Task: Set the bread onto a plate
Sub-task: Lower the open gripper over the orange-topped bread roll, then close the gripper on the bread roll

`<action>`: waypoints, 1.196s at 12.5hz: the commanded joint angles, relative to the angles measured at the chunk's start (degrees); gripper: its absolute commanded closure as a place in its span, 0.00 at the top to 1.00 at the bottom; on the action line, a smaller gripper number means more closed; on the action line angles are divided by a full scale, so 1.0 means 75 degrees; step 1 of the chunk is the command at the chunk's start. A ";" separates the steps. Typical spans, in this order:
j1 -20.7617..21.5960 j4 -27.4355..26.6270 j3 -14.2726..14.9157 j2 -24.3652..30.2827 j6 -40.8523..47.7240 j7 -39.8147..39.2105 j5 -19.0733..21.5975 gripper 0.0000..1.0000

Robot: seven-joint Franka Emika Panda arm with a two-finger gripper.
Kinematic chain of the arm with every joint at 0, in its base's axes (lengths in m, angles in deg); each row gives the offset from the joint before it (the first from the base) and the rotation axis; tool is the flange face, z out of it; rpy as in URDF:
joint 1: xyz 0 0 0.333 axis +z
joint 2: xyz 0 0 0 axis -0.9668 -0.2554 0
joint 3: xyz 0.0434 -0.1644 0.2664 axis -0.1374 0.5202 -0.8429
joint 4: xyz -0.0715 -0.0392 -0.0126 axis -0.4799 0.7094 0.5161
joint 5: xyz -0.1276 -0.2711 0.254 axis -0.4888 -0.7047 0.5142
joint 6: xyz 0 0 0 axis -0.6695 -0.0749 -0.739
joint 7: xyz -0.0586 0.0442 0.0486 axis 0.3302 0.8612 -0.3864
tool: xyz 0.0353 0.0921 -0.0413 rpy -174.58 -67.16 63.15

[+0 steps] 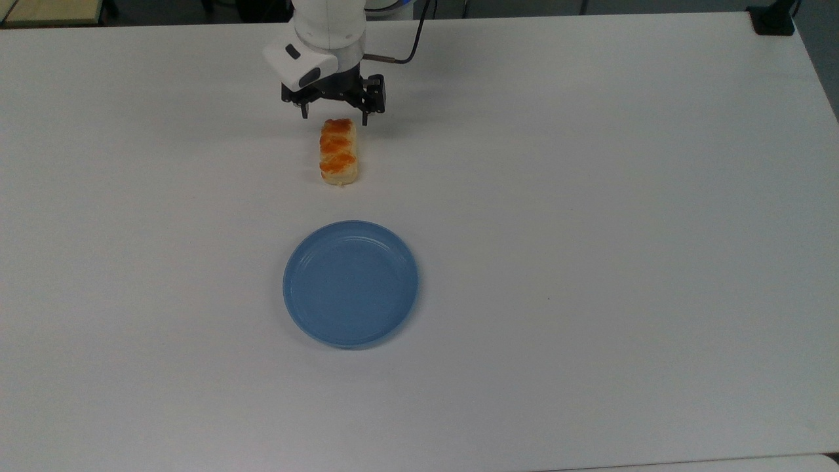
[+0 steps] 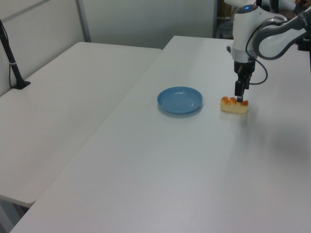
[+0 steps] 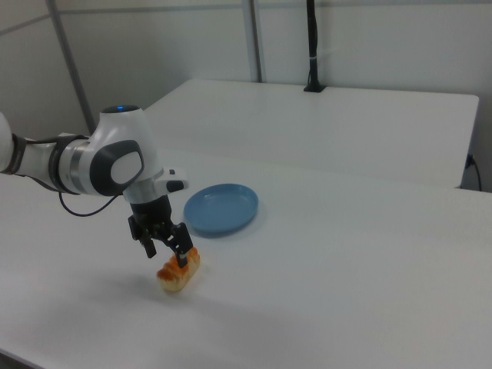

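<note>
Judging by its look, the bread (image 1: 339, 151) is a small, light loaf with a soft crumb and a glossy orange glaze on its three bumps. It is likely to dent under a hard pinch, and the glaze may be slick or tacky. The pale side walls across the short width appear the safer hold, taken near mid-length so the loaf does not tip when lifted; a light squeeze should suffice.

The loaf lies flat on the white table (image 1: 590, 196), glazed side up. In the top view its long axis runs from far to near, one end toward the arm and the other toward the plate (image 1: 351, 283). In the left view the same axis runs left to right.

The plate sits on the near side of the loaf in the top view, apart from it, with bare table between them. It holds nothing.

The gripper (image 1: 335, 119) stands at the loaf's far end with its fingers spread wide, one to each side of the loaf's width, holding nothing. The fingertips are still some way above the glazed top; they are not touching the loaf. The grip line sits at the end bump rather than mid-length, which risks a tilted lift.
</note>
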 commanded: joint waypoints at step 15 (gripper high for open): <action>0.0083 0.1034 -0.0050 -0.0954 0.0112 -0.0009 -0.0460 0.38</action>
